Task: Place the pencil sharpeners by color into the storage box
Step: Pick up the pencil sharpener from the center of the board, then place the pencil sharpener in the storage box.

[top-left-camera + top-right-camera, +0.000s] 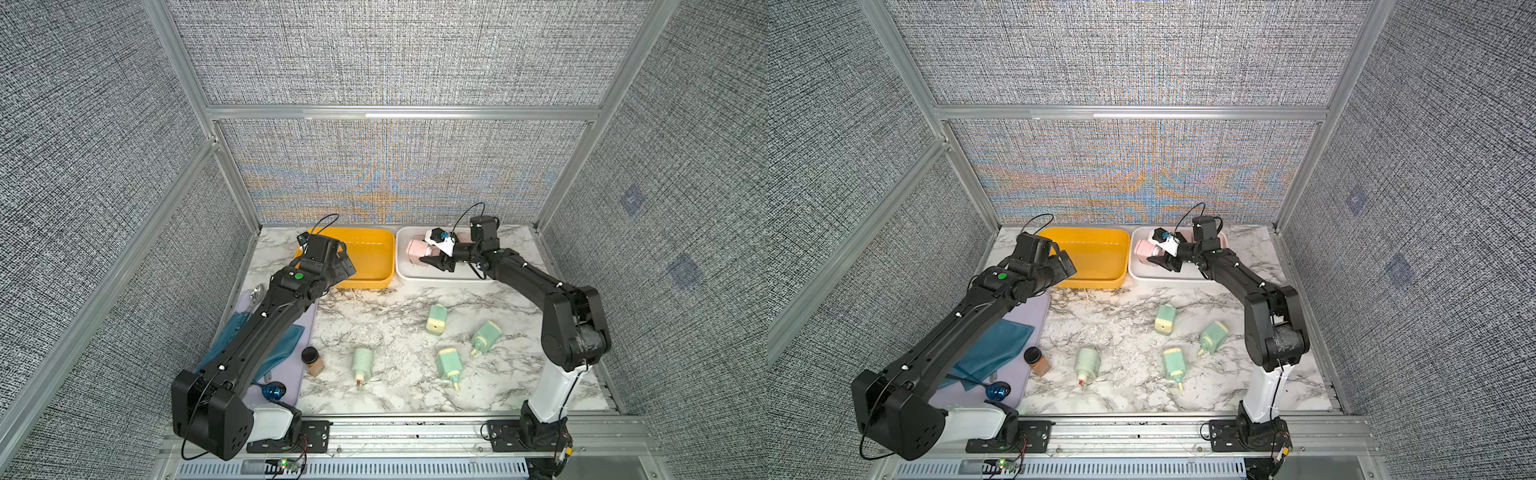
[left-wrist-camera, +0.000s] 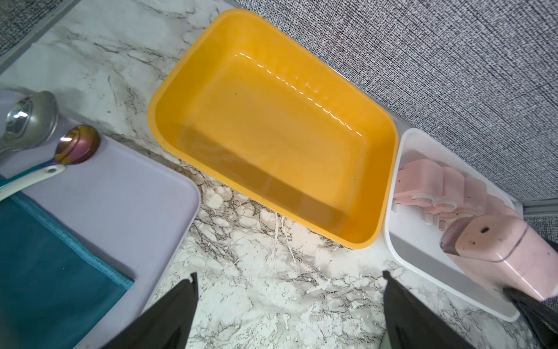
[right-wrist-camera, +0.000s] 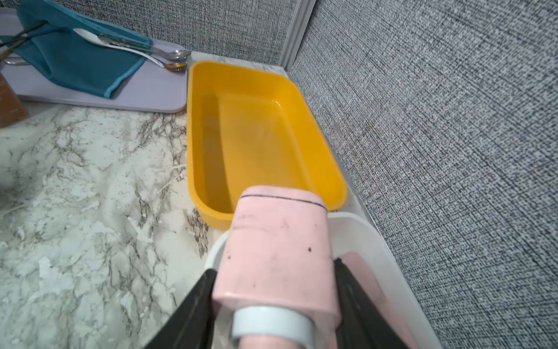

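My right gripper (image 3: 274, 272) is shut on a pink pencil sharpener (image 3: 277, 241) and holds it over the near-left corner of the white storage box (image 1: 401, 270). A row of pink sharpeners (image 2: 437, 187) lies inside that box. The yellow storage box (image 1: 388, 257) beside it holds nothing. Several mint green sharpeners (image 1: 436, 318) (image 1: 361, 363) lie on their sides on the marble table. My left gripper (image 2: 290, 275) is open with nothing between its fingers, above the table at the yellow box's near-left corner (image 1: 345, 266).
A lavender tray (image 1: 305, 324) on the left carries a teal cloth (image 1: 286, 336) and spoons (image 1: 257, 293). A brown jar with a black lid (image 1: 313, 359) stands by the tray's right edge. Fabric walls close in the back and both sides.
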{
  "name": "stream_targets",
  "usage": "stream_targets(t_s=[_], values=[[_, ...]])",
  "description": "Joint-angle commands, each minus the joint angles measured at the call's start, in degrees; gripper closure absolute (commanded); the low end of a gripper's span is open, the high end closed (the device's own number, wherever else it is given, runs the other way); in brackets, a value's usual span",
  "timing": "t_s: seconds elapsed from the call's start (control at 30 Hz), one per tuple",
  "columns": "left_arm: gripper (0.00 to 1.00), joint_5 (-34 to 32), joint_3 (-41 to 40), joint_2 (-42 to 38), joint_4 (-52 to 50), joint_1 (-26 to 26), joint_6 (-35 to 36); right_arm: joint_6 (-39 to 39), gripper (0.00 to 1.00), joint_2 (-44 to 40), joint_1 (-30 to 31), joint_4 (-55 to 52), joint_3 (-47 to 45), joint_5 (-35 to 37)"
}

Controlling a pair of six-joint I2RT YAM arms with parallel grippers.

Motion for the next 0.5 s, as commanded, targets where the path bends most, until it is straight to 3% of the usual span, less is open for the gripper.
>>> stream_targets(t_s=[0.0, 0.2, 0.47], values=[[0.0, 3.29, 0.34, 0.77, 3.04, 0.04, 3.87, -6.66, 1.0, 1.82, -2.14, -7.35, 2.94, -2.21], [0.0, 8.78, 2.03, 2.47, 3.78, 0.04, 7.2, -10.46, 1.0, 5.4, -7.03, -11.08, 6.71, -12.68], [0.0, 9.64, 3.41, 5.22, 4.61, -0.04, 7.16, -24.18, 1.0, 13.58, -8.15, -28.45, 16.26, -9.33]])
